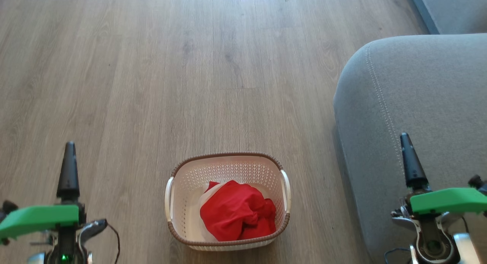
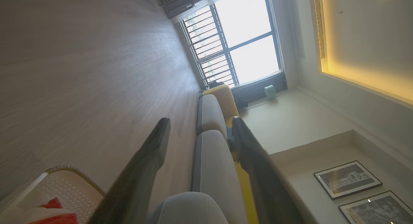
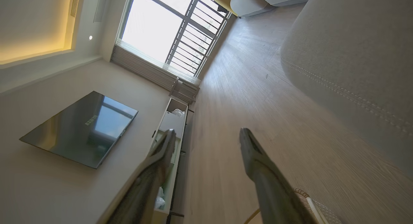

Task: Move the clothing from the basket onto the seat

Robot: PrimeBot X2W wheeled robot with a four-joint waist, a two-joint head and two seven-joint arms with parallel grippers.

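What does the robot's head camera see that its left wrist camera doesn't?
Head view: the whole basket from above with both white handles. Left wrist view: a bright window and framed pictures on the wall. Both: the red clothing in the basket, the grey seat and the wooden floor.

— Where is the clothing?
— The clothing [image 1: 237, 215] is a crumpled bright red heap with white at its left edge, lying inside the basket [image 1: 224, 169], lower centre of the head view.
— And the basket?
— Cream, with perforated walls, a brown rim and white handles, upright on the floor.
— The seat?
— The seat [image 1: 418, 96], grey with a rounded corner and pale double stitching, takes the right side, near the basket but apart from it.
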